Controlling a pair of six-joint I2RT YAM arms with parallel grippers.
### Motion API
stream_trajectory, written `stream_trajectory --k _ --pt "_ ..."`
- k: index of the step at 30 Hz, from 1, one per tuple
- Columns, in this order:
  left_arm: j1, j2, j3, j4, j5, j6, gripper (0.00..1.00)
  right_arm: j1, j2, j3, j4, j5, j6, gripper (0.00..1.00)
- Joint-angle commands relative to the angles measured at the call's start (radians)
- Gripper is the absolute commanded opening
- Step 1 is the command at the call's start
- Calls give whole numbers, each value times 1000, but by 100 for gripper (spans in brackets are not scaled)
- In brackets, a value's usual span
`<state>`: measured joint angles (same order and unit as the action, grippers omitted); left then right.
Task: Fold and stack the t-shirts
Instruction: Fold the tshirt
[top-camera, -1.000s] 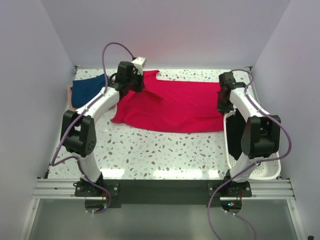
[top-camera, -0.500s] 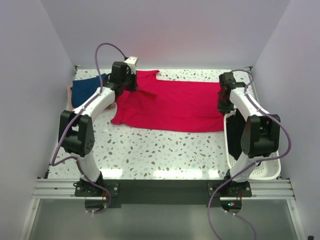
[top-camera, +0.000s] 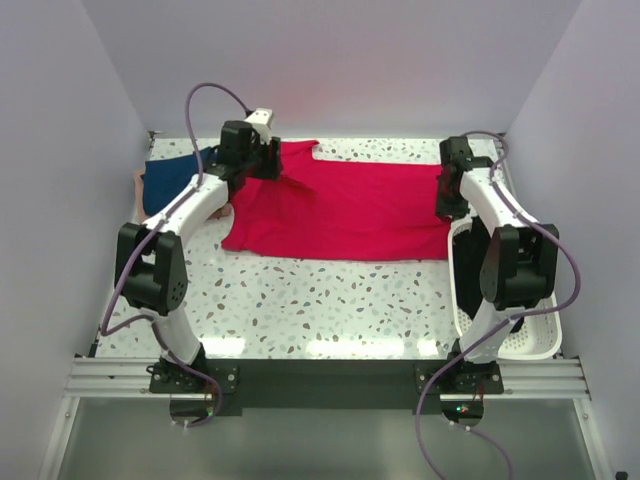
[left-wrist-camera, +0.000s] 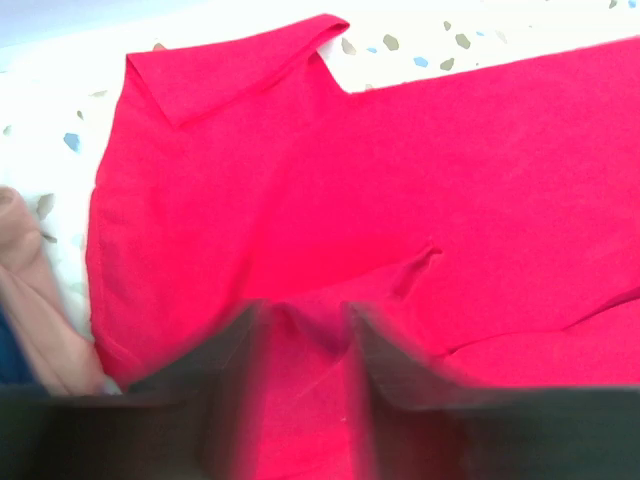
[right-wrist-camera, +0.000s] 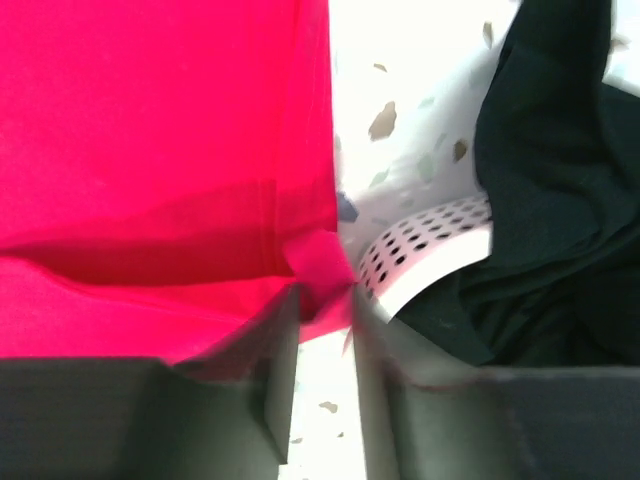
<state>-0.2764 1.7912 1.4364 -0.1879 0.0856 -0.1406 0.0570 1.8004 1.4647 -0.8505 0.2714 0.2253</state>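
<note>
Finding: my left end effector (left-wrist-camera: 305, 320) has just spread apart at 10 o'clock, letting go of the red t-shirt (top-camera: 350, 210), which lies flat across the table (top-camera: 330, 300). My right end effector (right-wrist-camera: 325, 300) is releasing its hem at 2 o'clock. Judgement: spreading done, folding due.

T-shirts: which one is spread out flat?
The crimson-red t-shirt, spread wide across the middle. The navy blue one takes up only the far left corner, and the black one is crumpled in the white basket.
</note>
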Motion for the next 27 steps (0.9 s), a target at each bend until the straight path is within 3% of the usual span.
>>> stream_trajectory --k 1,2,4,6,9,15,18,27 --pt "11 -7 70 47 -7 -8 75 -6 7 68 -5 9 -9 36" --pt "11 -15 68 47 -44 -8 86 -6 2 71 -4 5 -7 61" --pt "14 -70 26 57 -82 -2 100 -8 -25 72 13 -30 -17 69" --pt "17 -140 -45 79 -135 7 100 -5 -53 60 31 -82 -27 77" --pt "19 -246 -181 88 -194 -5 100 9 -128 11 65 -121 -26 79" --pt "17 -482 -535 126 -233 -88 83 61 -275 -139 111 -218 -9 79" --pt "20 -541 -640 117 -254 -132 74 72 -314 -199 122 -248 5 78" --pt "100 -494 -737 146 -259 -203 59 113 -326 -271 122 -245 14 77"
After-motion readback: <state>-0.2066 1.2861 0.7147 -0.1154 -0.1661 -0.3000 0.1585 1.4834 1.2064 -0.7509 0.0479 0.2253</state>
